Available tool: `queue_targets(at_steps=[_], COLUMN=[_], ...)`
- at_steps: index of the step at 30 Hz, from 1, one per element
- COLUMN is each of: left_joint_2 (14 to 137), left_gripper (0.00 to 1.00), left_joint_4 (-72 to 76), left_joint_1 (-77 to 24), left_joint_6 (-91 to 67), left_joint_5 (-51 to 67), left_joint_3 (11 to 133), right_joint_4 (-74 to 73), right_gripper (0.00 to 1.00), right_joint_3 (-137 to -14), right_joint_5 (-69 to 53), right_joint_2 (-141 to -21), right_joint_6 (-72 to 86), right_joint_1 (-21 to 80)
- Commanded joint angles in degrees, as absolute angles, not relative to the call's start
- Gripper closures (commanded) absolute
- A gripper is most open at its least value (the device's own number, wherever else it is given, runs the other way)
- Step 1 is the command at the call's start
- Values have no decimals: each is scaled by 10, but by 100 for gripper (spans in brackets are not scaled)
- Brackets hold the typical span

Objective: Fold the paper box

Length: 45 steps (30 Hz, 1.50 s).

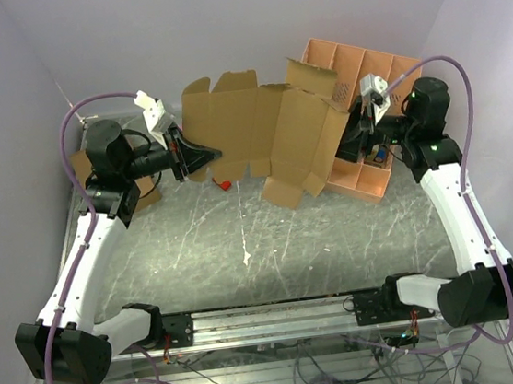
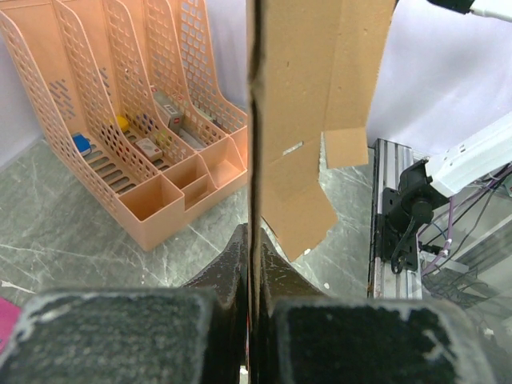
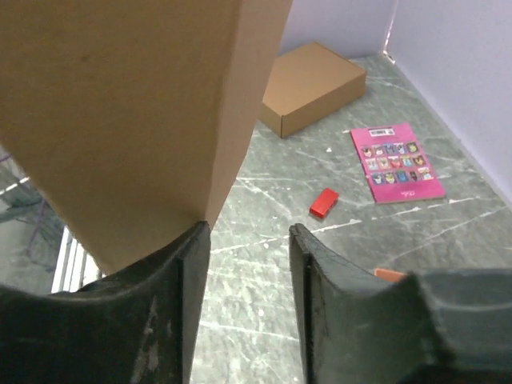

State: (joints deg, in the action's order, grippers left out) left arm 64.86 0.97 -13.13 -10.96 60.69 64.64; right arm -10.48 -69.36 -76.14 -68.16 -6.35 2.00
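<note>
The paper box (image 1: 268, 126) is a flat brown cut-out sheet with creased panels and tab flaps, held up off the table between the two arms. My left gripper (image 1: 201, 156) is shut on its left edge. In the left wrist view the sheet (image 2: 312, 96) runs edge-on between the closed fingers of that gripper (image 2: 252, 240). My right gripper (image 1: 348, 140) is at the sheet's right end. In the right wrist view this gripper (image 3: 248, 232) stands open with only table showing in the gap. The sheet (image 3: 120, 104) lies against the outside of the left finger (image 3: 172, 272).
An orange plastic file organiser (image 1: 364, 78) stands at the back right, just behind the right gripper. A larger brown cardboard box (image 3: 312, 88) lies at the back left, near the left arm. A pink booklet (image 3: 396, 160) and a small red block (image 1: 225, 184) lie on the marble table.
</note>
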Motion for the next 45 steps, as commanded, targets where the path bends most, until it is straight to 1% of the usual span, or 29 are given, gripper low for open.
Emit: queue_targets(at_steps=[1, 2, 3, 5, 7, 11, 17, 19, 24, 29, 31, 33, 36, 42, 45], left_joint_2=[642, 641, 642, 642, 643, 645, 647, 648, 647, 644, 645, 646, 646, 645, 648], left_gripper=[93, 93, 93, 93, 93, 93, 93, 93, 93, 93, 93, 93, 93, 93, 93], left_joint_4=[-5, -18, -24, -29, -16, 18, 1, 8, 23, 0, 7, 24, 48, 36, 19], left_joint_1=[-124, -124, -124, -124, -124, -124, -124, -124, -124, -124, -124, -124, -126, -136, -138], left_joint_6=[-92, -85, -79, -74, -84, -108, -97, -103, -114, -95, -100, -110, -129, -122, -108], left_joint_5=[599, 596, 595, 594, 597, 601, 602, 606, 609, 605, 608, 610, 613, 603, 589], left_joint_3=[656, 659, 662, 665, 661, 655, 662, 660, 656, 658, 654, 649, 641, 642, 648], right_joint_4=[-267, -360, -412, -473, -475, -430, -491, -479, -389, -407, -373, -308, -270, -268, -306], right_gripper=[51, 49, 47, 46, 44, 40, 32, 31, 30, 29, 29, 29, 31, 32, 29], right_joint_3=[-768, -790, -808, -826, -824, -810, -829, -826, -810, -819, -803, -779, -763, -765, -779], right_joint_5=[-781, -779, -781, -781, -782, -781, -752, -747, -738, -757, -758, -752, -749, -733, -756], right_joint_2=[-695, -703, -711, -716, -714, -701, -703, -701, -699, -706, -699, -692, -694, -704, -705], right_joint_6=[-188, -248, -294, -349, -355, -318, -383, -369, -284, -280, -241, -183, -145, -132, -182], right_joint_1=[24, 24, 24, 24, 24, 33, 70, 76, 80, 81, 83, 87, 91, 106, 111])
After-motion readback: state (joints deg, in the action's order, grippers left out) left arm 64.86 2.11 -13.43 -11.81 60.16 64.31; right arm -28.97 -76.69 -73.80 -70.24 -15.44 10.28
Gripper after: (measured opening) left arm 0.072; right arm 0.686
